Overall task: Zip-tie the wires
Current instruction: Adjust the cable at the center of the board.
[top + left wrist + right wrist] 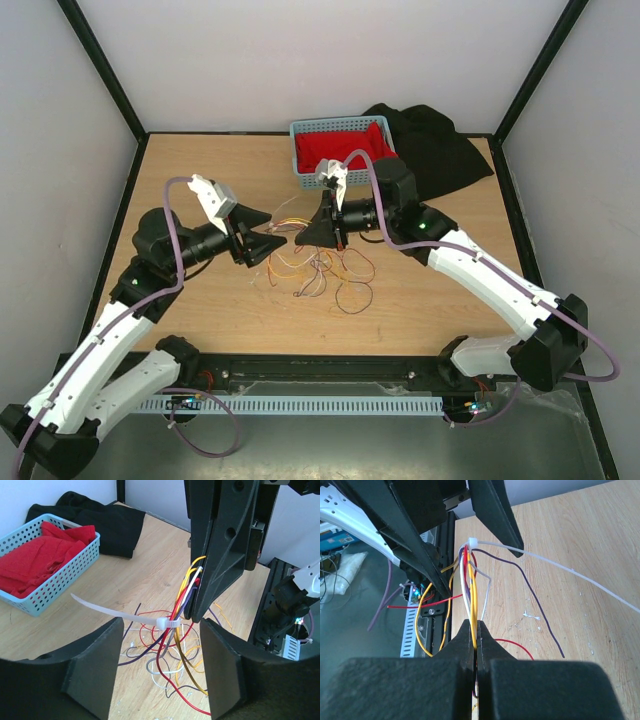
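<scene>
plainly, only wrist views show the zip tie (116, 613) round the wires (181, 597); right pincer (475, 628) grips them, left pincer (161, 630) wide.

Bright, even, diffuse light from above fills the white-walled enclosure, leaving only faint, soft shadows and no glare on the pale wooden bench (200, 160) in the top view. In both wrist views the close black jaws loom large and soft-edged. The thin coloured wires (186, 587) and the whitish plastic zip tie (110, 611) are sharp, and the far background is slightly hazy.
</scene>
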